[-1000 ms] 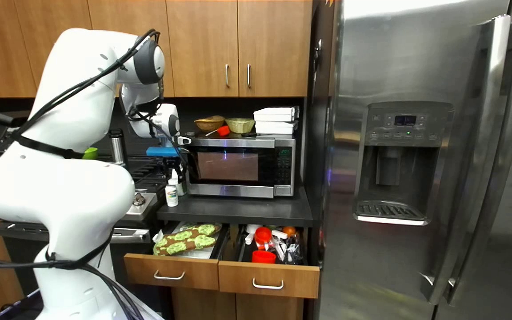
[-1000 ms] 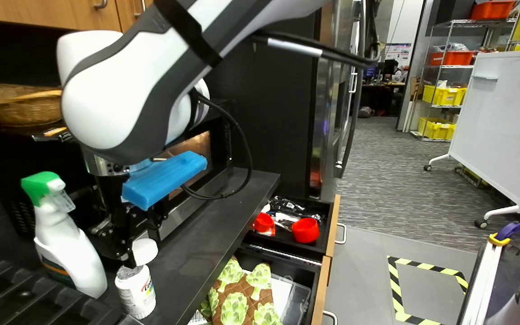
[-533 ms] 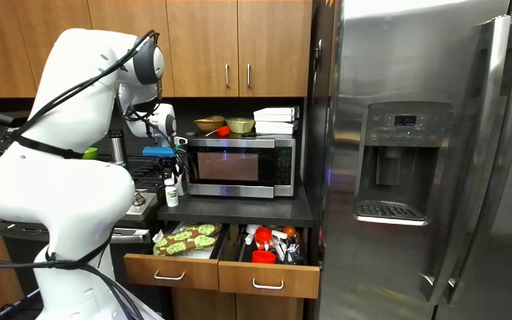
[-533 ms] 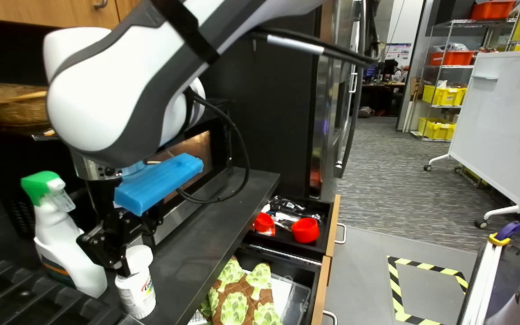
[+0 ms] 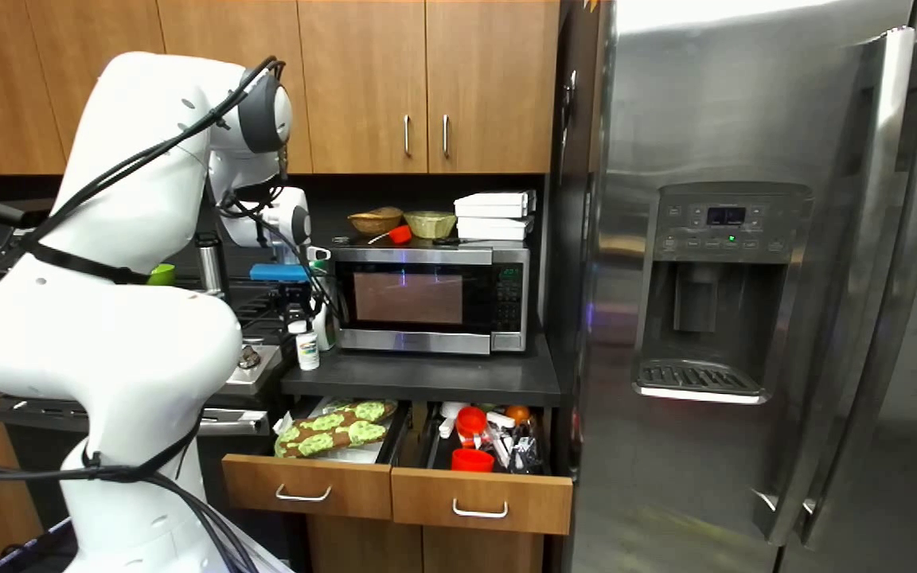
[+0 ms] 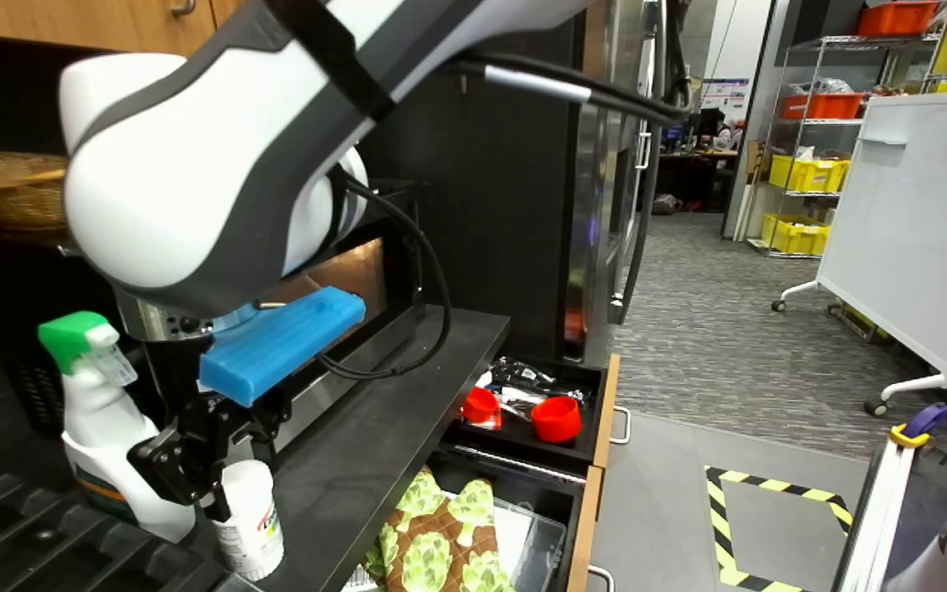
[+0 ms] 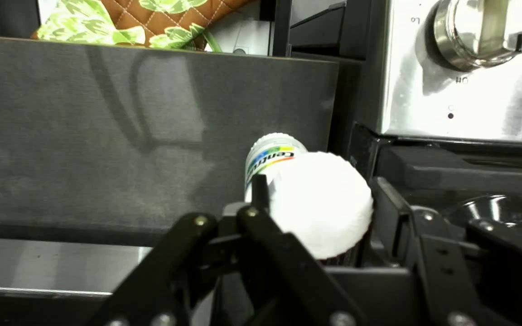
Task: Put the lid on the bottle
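Observation:
The bottle is a small white upright bottle with a coloured label, on the dark counter by the stove; it also shows in the other views. The white round lid is between the two fingers of my gripper, which is shut on it. In an exterior view the lid overlaps the bottle's top. In an exterior view the lid appears shifted to the left of the bottle's axis. The bottle's mouth is hidden, so I cannot tell whether the lid touches it.
A white spray bottle with a green head stands close behind my gripper. The microwave is beside it. The stove adjoins the counter. Two open drawers lie below the counter front.
My gripper has moved level toward the stove side with the lid. The lid was above the bottle, with the mouth showing, and now covers the bottle's top. The bottle has not moved.

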Available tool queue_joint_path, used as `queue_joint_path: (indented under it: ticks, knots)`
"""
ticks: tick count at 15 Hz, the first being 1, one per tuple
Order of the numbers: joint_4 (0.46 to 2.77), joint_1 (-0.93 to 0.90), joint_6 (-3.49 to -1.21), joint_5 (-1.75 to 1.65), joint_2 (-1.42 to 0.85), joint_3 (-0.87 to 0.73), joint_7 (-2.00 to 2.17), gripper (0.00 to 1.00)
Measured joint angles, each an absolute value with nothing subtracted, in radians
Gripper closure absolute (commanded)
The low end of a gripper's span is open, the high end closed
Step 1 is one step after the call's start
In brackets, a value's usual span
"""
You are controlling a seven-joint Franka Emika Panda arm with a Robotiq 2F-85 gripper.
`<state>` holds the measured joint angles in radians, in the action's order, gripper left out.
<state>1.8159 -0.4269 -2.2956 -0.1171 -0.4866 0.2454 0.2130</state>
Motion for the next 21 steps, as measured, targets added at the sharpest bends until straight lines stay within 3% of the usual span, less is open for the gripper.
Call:
queue_joint_path:
  ticks: [21]
  knots:
    - [1.765, -0.434, -2.271, -0.132, -0.512, 0.234, 0.164, 0.69]
